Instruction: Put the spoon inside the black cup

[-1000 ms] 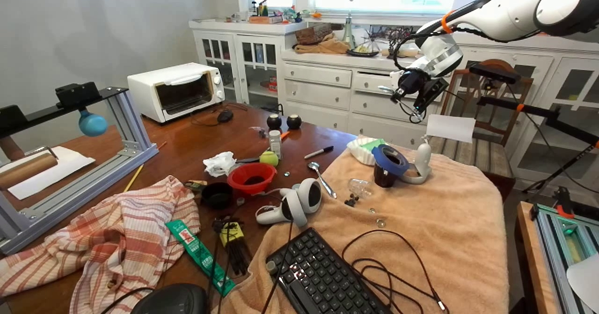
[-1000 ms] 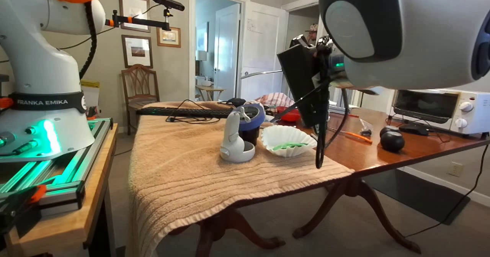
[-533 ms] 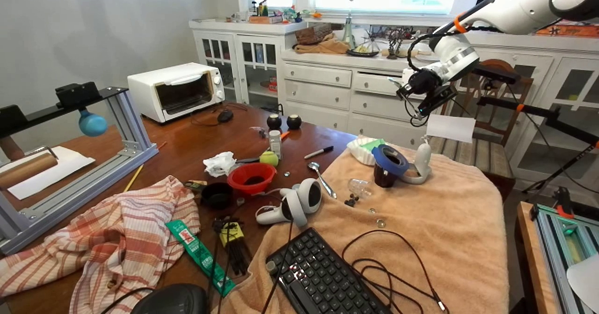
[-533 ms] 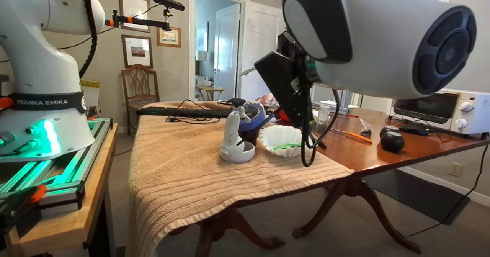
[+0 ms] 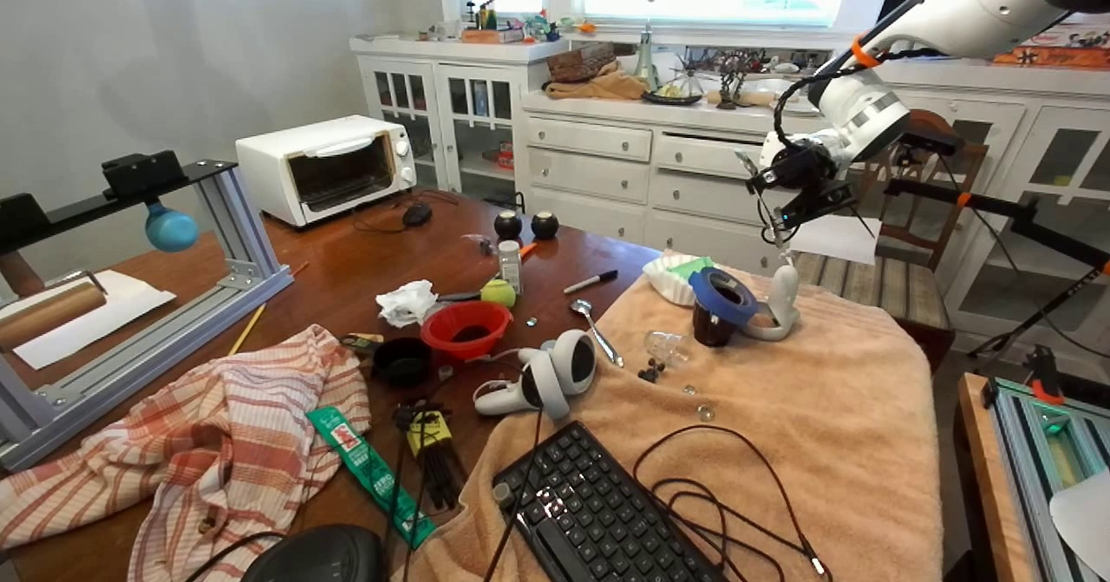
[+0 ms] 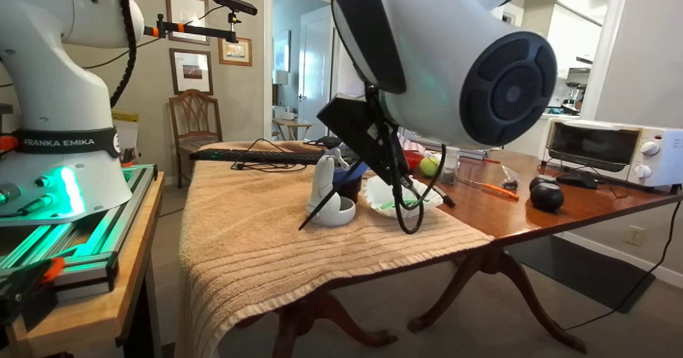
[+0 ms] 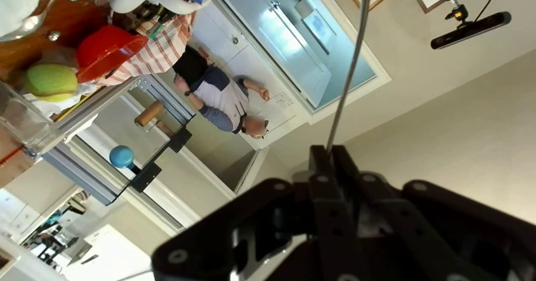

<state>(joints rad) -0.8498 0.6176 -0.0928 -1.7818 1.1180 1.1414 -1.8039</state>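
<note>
My gripper (image 7: 331,149) is shut on the spoon (image 7: 348,78). The spoon's thin straight handle runs from between the fingertips to the top edge of the wrist view; its far end is out of that view. In an exterior view, the gripper (image 5: 754,185) is in the air above the towel-covered table. The black cup (image 5: 714,329) stands on the towel, below and slightly left of the gripper. A wide blue ring sits on the cup's top. In an exterior view the cup (image 6: 349,190) is partly hidden behind a white controller.
The white controller (image 5: 783,300) stands beside the cup. A white fluted bowl (image 6: 392,187) with something green inside stands close by. A silver spoon (image 5: 598,332) lies on the table. A red bowl (image 5: 468,326), a black bowl (image 5: 401,362) and a keyboard (image 5: 598,504) are farther off.
The arm and gripper have moved toward the robot base, with the spoon still held. The wrist has tilted downward. The cup and other table objects stay in place.
</note>
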